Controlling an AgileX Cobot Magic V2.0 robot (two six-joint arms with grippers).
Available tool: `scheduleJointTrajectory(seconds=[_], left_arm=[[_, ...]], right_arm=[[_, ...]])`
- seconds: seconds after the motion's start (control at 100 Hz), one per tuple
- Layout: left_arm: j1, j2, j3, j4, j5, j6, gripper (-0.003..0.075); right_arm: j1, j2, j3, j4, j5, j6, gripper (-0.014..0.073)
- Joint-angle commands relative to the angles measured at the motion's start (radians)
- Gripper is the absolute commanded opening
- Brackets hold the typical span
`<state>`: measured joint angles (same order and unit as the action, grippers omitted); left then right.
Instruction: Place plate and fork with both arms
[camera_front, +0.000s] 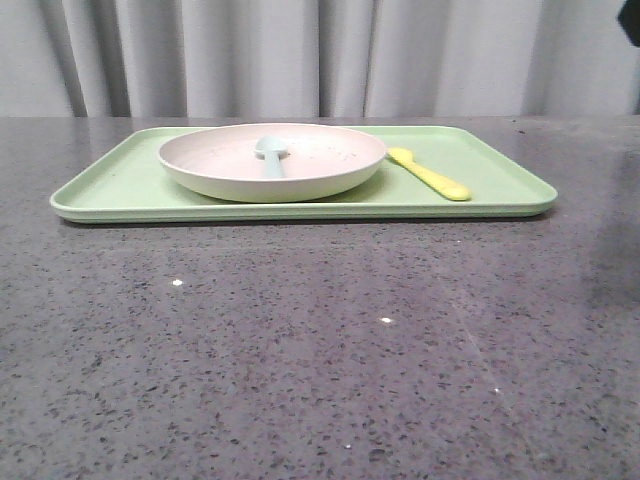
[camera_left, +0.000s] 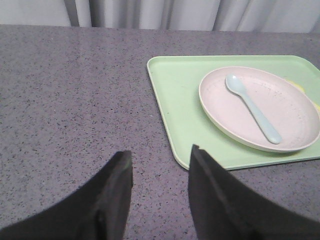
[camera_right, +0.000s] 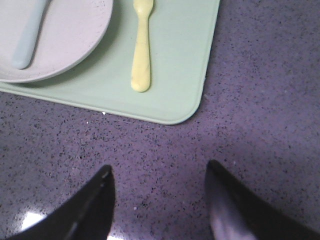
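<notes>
The pale pinkish-cream plate (camera_front: 300, 168) sits on the light green tray (camera_front: 140, 180), left of its middle, with a pale blue spoon (camera_front: 272, 153) lying in it. The yellow fork (camera_front: 430, 174) lies on the tray just right of the plate. The plate (camera_left: 290, 107) and spoon (camera_left: 252, 107) also show in the left wrist view, the fork (camera_right: 141, 50) and plate (camera_right: 75, 30) in the right wrist view. My left gripper (camera_left: 160, 155) is open and empty over the bare table beside the tray's near left corner. My right gripper (camera_right: 159, 170) is open and empty over the table by the tray's near right corner.
The tray (camera_left: 175, 100) lies on a dark speckled stone table (camera_front: 320, 350), towards its back. Grey curtains (camera_front: 320, 55) hang behind the table. A dark piece of the right arm (camera_front: 630, 25) shows at the top right of the front view.
</notes>
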<state>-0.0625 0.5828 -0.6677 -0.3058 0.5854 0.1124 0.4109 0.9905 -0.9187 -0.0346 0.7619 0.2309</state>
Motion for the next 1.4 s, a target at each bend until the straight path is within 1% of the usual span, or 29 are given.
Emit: scheduleJointTrajectory(seconds=[0.0, 0.05, 0.13, 0.14, 0.16, 0.2, 0.61, 0.8, 0.98, 1.39], left_arm=[[0.004, -0.011, -0.014, -0.009, -0.079, -0.007, 0.0176], [0.004, -0.017, -0.005, -0.009, -0.079, -0.007, 0.0118], [0.004, -0.028, 0.009, -0.009, -0.079, -0.007, 0.0032], [0.004, -0.028, 0.011, -0.009, -0.079, -0.007, 0.0032], [0.004, -0.033, 0.015, -0.009, -0.079, -0.007, 0.0005], [0.004, -0.041, 0.023, -0.009, -0.079, -0.007, -0.0022], [0.004, -0.183, 0.120, -0.009, -0.096, -0.005, -0.0020], [0.004, -0.270, 0.153, -0.009, -0.094, -0.005, -0.0020], [0.004, -0.308, 0.177, -0.009, -0.094, -0.005, -0.0020], [0.004, -0.308, 0.177, -0.036, -0.092, -0.005, -0.0020]], right_arm=[[-0.006, -0.075, 0.020, -0.021, -0.073, -0.001, 0.0204], [-0.006, -0.115, 0.043, -0.021, -0.074, -0.001, 0.0088], [-0.006, -0.172, 0.080, -0.021, -0.087, -0.001, -0.0052], [-0.006, -0.178, 0.087, -0.021, -0.089, -0.001, -0.0074], [-0.006, -0.196, 0.093, -0.021, -0.093, -0.001, -0.0071], [-0.006, -0.232, 0.113, -0.022, -0.100, -0.001, -0.0064], [-0.006, -0.574, 0.317, -0.056, -0.205, -0.001, -0.0067], [-0.006, -0.686, 0.369, -0.056, -0.210, -0.001, -0.0067], [-0.006, -0.733, 0.377, -0.058, -0.210, -0.001, -0.0067], [-0.006, -0.734, 0.377, -0.058, -0.208, -0.001, -0.0067]])
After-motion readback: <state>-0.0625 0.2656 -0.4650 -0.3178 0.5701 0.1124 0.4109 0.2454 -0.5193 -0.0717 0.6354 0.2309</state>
